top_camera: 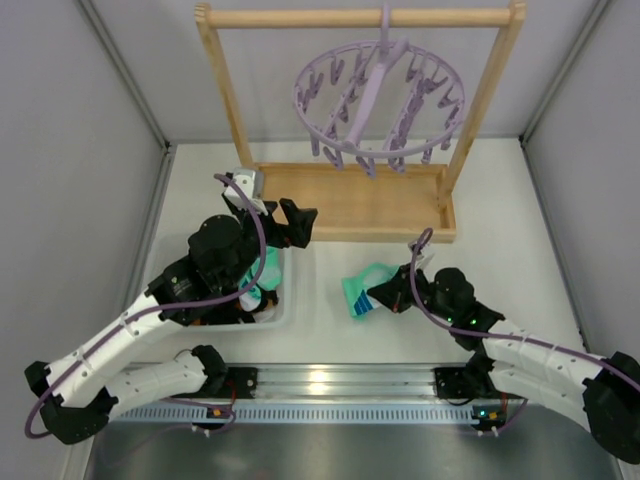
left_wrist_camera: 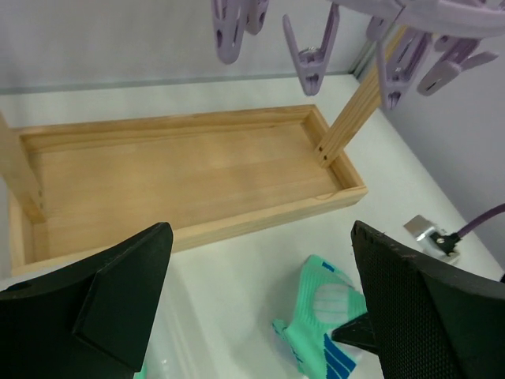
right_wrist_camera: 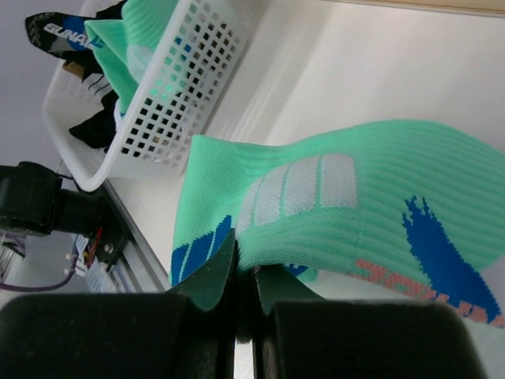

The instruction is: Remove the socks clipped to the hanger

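Left gripper (left_wrist_camera: pixel 260 308) hangs over the near edge of the wooden frame's tray (top_camera: pixel 350 203), its two black fingers spread wide and holding nothing. Just beneath it sits a white mesh basket (right_wrist_camera: pixel 181 87) with several socks (right_wrist_camera: pixel 130 47) inside, some teal-mint and some dark. To the right, low over the table (top_camera: pixel 320 330), a teal-mint sock (right_wrist_camera: pixel 355 205) with blue and white marks is pinched at a folded edge by the right gripper (right_wrist_camera: pixel 245 276), whose fingers are pressed together on the knit. At the back, right of centre, the lavender hanger (top_camera: pixel 378 95) hangs from the frame's rail; no sock shows on its clips. The held sock looks light, soft and limp, likely to droop and fold from any hold. Its ribbed knit should not slip, and a pinch on a doubled thickness seems safest. White letters on a dark sock (right_wrist_camera: pixel 59 30) in the basket read "BUNA", the rest hidden; orange lettering on the held sock is cut off and unreadable
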Controlling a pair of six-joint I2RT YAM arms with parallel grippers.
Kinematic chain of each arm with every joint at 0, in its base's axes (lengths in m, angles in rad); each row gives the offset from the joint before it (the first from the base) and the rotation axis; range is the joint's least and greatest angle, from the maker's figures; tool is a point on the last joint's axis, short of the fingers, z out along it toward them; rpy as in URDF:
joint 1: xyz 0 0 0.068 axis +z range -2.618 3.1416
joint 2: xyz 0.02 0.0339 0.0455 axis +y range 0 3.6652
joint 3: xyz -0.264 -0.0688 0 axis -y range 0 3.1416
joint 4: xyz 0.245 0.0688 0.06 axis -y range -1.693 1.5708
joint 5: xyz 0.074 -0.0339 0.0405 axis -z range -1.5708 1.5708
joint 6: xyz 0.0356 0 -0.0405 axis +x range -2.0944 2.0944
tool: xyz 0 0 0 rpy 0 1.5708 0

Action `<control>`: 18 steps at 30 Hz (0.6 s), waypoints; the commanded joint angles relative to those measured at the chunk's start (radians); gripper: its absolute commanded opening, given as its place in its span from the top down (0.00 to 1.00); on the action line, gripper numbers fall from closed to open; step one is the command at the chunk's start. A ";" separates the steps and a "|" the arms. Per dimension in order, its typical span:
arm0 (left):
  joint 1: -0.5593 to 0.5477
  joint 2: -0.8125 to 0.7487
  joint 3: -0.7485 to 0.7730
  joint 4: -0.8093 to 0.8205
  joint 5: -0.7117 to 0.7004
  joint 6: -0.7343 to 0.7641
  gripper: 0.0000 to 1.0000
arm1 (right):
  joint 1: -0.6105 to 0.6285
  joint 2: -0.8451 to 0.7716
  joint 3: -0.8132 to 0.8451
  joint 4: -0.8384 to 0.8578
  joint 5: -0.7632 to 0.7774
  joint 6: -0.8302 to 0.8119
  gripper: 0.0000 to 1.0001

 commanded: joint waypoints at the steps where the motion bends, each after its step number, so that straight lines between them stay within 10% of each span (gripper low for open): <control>1: 0.003 -0.012 0.052 -0.138 -0.098 -0.010 0.02 | 0.035 -0.030 0.064 0.114 -0.089 -0.029 1.00; 18: 0.003 -0.202 0.328 -0.551 -0.477 0.053 0.02 | 0.265 0.335 0.735 -0.078 -0.209 -0.284 1.00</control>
